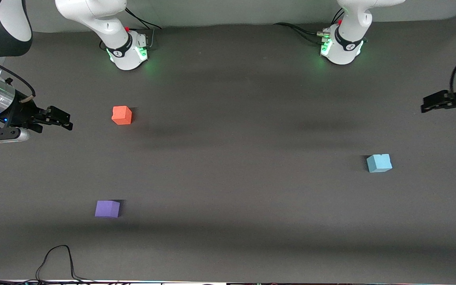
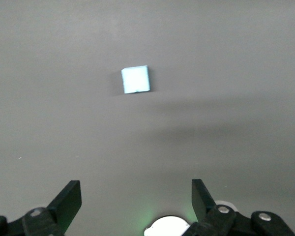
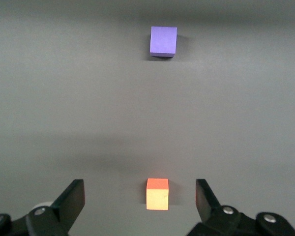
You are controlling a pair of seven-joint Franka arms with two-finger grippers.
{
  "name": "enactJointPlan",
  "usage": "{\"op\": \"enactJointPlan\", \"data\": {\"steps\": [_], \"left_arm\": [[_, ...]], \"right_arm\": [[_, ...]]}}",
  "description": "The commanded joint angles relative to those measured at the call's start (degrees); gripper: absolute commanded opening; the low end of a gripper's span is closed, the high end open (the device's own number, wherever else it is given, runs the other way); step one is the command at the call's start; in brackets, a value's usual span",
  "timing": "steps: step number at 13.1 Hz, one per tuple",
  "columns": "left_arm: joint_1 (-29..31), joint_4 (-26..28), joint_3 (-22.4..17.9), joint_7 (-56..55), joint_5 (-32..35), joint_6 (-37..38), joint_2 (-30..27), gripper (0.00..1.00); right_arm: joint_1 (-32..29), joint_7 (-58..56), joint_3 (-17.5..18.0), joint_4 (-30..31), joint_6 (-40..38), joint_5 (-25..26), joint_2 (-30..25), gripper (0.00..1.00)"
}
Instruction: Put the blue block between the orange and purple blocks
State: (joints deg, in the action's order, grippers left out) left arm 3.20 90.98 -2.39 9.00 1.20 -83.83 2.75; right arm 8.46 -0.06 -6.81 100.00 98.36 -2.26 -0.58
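Note:
The blue block (image 1: 379, 163) sits on the dark table toward the left arm's end; it also shows in the left wrist view (image 2: 135, 79). The orange block (image 1: 122, 115) and the purple block (image 1: 107, 209) sit toward the right arm's end, the purple one nearer the front camera; both show in the right wrist view, orange (image 3: 157, 194) and purple (image 3: 163, 41). My left gripper (image 1: 426, 106) is open and empty, up in the air at the left arm's end of the table, away from the blue block. My right gripper (image 1: 67, 120) is open and empty, up in the air beside the orange block.
The two arm bases (image 1: 129, 51) (image 1: 341, 47) stand along the table's edge farthest from the front camera. A black cable (image 1: 57, 257) lies at the table's edge nearest that camera, near the purple block.

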Motion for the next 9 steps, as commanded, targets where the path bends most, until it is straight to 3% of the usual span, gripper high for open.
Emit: {"op": "enactJointPlan", "data": {"steps": [1,4,9], "left_arm": [[1.8,7.5,0.2,1.9,0.8,-3.4,-5.5,1.00],[1.5,13.6,0.5,1.8,0.8,-9.3,-7.2,1.00],[1.4,24.1,0.5,2.0,0.9,-25.2,-2.8,1.00]], "right_arm": [[0.4,1.3,-0.3,0.5,-0.4,0.2,-0.6,1.00],[0.4,1.4,-0.3,0.6,-0.4,0.2,-0.7,1.00],[0.6,1.4,-0.1,0.7,-0.4,1.0,-0.8,1.00]]}}
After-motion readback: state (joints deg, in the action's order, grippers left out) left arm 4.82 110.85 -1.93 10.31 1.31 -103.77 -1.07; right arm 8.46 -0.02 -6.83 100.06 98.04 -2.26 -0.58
